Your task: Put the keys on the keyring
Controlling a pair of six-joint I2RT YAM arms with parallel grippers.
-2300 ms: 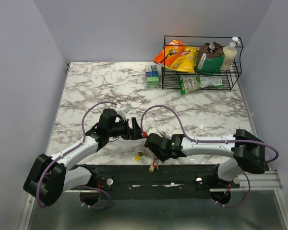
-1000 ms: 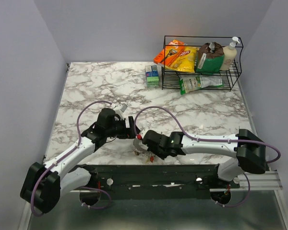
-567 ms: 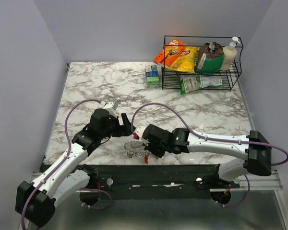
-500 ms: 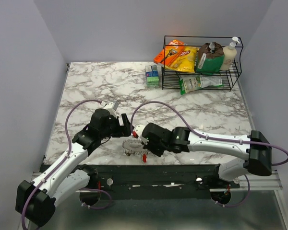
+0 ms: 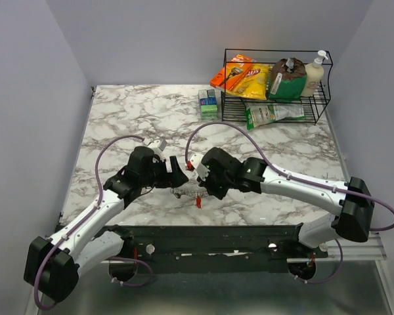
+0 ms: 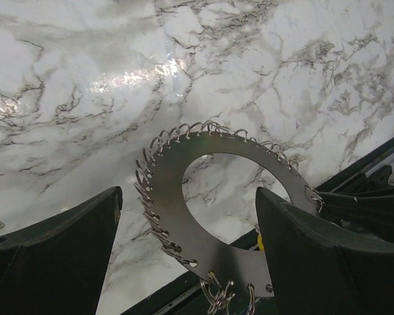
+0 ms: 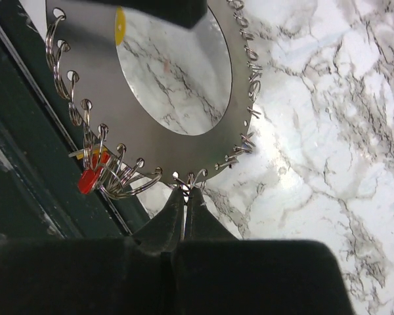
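Note:
The keyring is a flat silver ring plate whose rim is lined with small wire loops. My right gripper is shut on its rim and holds it above the marble near the table's front edge. A red-headed key hangs from a bunch of loops, and a yellow head shows behind the plate. My left gripper is open, with the keyring beyond its fingertips and touching neither. From above, the keyring sits between the left gripper and the right gripper.
A black wire rack at the back right holds snack bags and bottles. A small green-and-blue box stack stands to its left. The dark mounting rail runs along the front edge just below the keyring.
The right gripper carried the keyring away from the front rail, up and farther onto the table. The left arm drew back a little to the left, its fingers still open.

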